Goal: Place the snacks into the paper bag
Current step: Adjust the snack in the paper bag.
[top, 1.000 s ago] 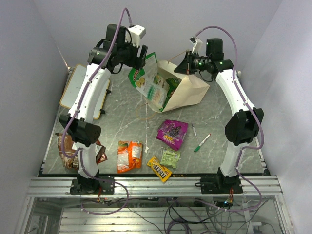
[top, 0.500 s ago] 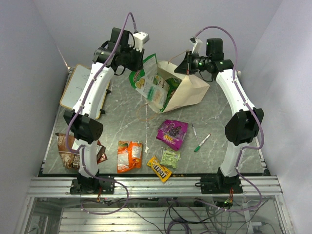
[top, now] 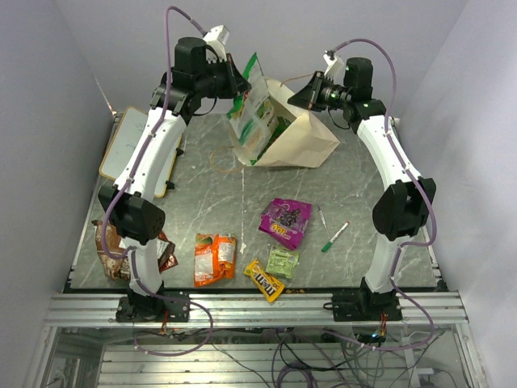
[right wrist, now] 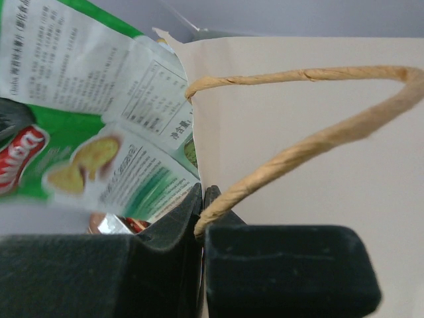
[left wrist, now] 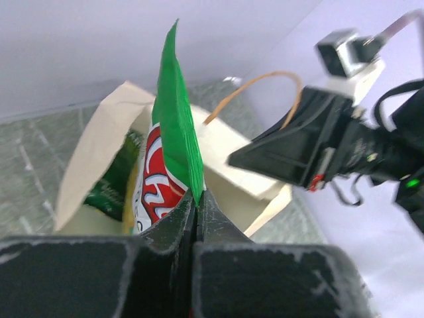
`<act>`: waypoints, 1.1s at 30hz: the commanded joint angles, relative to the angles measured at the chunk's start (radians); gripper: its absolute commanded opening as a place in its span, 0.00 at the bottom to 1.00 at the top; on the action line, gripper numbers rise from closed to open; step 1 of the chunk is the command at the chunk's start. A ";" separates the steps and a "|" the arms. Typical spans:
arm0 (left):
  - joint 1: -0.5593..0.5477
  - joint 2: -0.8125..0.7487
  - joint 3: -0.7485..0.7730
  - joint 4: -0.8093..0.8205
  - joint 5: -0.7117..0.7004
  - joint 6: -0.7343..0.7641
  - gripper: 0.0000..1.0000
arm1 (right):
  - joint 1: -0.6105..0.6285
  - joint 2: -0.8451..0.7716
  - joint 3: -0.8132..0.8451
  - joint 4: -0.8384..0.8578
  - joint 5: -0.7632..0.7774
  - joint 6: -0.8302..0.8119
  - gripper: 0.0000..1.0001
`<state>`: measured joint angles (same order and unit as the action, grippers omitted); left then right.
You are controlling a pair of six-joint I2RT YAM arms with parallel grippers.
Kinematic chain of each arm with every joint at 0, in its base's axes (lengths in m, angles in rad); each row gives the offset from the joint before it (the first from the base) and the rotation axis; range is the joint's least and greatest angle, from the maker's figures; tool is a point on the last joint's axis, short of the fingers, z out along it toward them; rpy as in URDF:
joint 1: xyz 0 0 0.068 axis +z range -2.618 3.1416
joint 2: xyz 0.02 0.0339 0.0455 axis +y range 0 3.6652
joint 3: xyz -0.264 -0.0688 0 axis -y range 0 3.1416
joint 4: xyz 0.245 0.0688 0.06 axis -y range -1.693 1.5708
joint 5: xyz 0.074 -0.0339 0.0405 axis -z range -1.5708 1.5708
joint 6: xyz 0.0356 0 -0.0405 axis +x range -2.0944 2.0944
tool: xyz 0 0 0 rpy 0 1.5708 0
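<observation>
Jaws of the left gripper (left wrist: 197, 199) are pressed tight on the edge of a large green chip bag (left wrist: 173, 112), which stands partway inside the mouth of the paper bag (top: 311, 144) at the far end of the table. The right gripper (right wrist: 202, 199) is clamped too, pinching the bag's rim at the root of its twisted handle (right wrist: 311, 140), seemingly to hold the mouth up. This looks like the unloading step for that packet: next it wants lifting out, clear of the darker green packet (left wrist: 112, 182) still inside, then releasing. On the grey marbled tabletop (top: 363, 202), well apart from the bag, lie a purple pouch (top: 285, 220), orange bag (top: 214, 257), yellow M&M's (top: 264, 280), pale green packet (top: 282, 262) and brown bag (top: 109, 250); two marker pens (top: 335, 236) and a whiteboard (top: 129, 153) lie aside, with plain pale walls close around
</observation>
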<state>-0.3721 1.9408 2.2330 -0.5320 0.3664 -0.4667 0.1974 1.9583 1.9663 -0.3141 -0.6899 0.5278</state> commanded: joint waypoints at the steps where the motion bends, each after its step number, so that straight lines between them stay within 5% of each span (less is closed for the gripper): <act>1: 0.016 -0.056 -0.025 0.254 0.040 -0.220 0.07 | -0.005 -0.059 -0.047 0.201 0.023 0.176 0.00; 9: 0.043 -0.110 -0.045 0.340 0.075 -0.353 0.07 | 0.019 -0.048 -0.115 0.287 -0.014 0.330 0.00; 20: 0.041 -0.200 -0.260 0.469 0.098 -0.475 0.07 | 0.017 -0.074 -0.299 0.473 -0.081 0.495 0.00; 33: -0.027 -0.077 -0.181 0.561 0.070 -0.450 0.07 | -0.069 -0.074 -0.187 0.294 -0.032 0.281 0.00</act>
<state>-0.3679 1.8202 1.9915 -0.0868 0.4301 -0.9058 0.1482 1.9133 1.7088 0.0341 -0.7410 0.9115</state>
